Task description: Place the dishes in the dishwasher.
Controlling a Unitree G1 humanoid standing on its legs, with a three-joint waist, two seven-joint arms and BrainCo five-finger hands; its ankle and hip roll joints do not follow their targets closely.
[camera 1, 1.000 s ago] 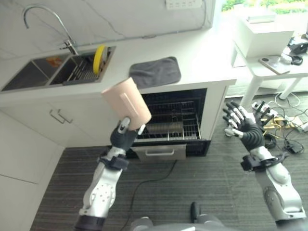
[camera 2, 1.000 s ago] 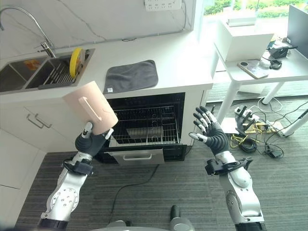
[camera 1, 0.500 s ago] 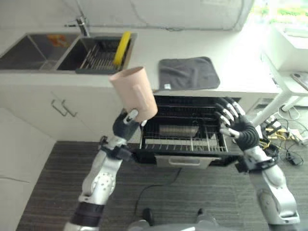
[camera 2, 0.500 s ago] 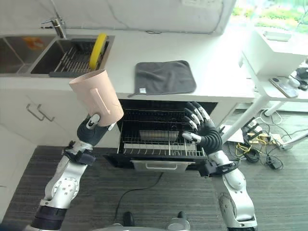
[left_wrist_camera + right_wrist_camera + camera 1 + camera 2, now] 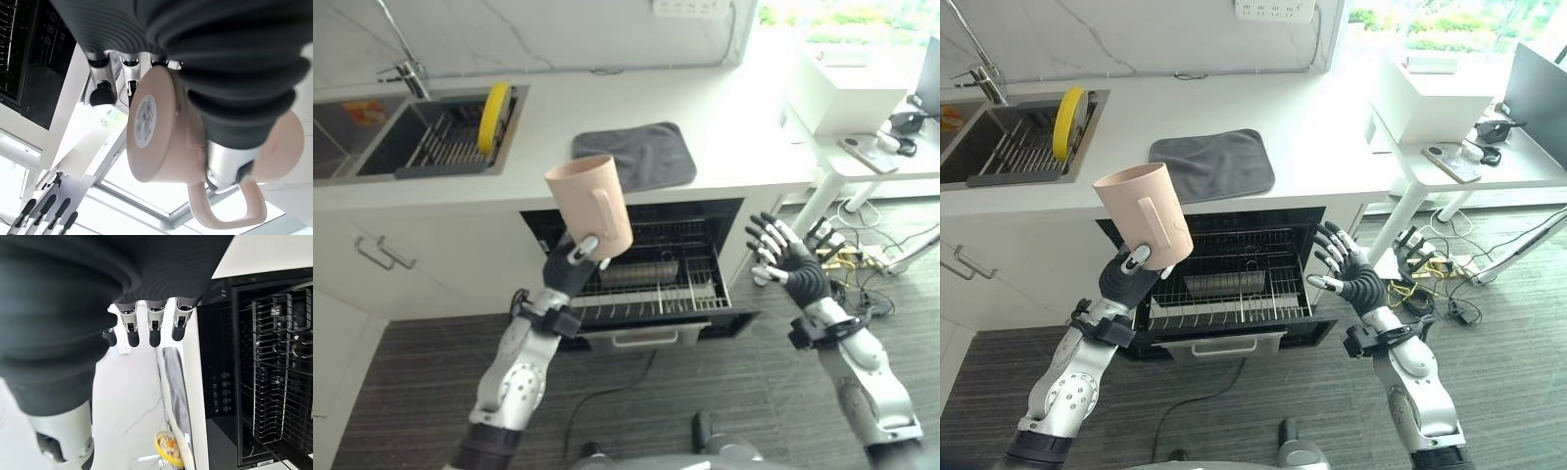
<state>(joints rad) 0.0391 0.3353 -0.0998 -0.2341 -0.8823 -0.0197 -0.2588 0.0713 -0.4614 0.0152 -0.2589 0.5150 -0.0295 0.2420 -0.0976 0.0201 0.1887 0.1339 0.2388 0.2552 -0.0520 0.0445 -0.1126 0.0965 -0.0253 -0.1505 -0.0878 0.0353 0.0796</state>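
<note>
My left hand [image 5: 567, 276] is shut on a tall pale pink cup [image 5: 591, 205] with a handle, held upright in front of the open dishwasher [image 5: 651, 262]. The left wrist view gives the cup's base [image 5: 146, 122] and its handle, with fingers curled round it. The dishwasher's wire rack [image 5: 1234, 279] is pulled out and holds a metal dish. My right hand [image 5: 786, 264] hangs open with fingers spread, to the right of the rack and apart from it. A yellow plate [image 5: 491, 104] stands on edge in the sink rack.
A grey cloth [image 5: 634, 154] lies on the white counter above the dishwasher. The sink [image 5: 372, 147] and tap are at the left. A white side table [image 5: 871, 157] with small items stands at the right, with cables on the floor beneath.
The camera has shifted. The cup stays in my left hand and is now more upright. My right hand is still at the right side of the rack.
</note>
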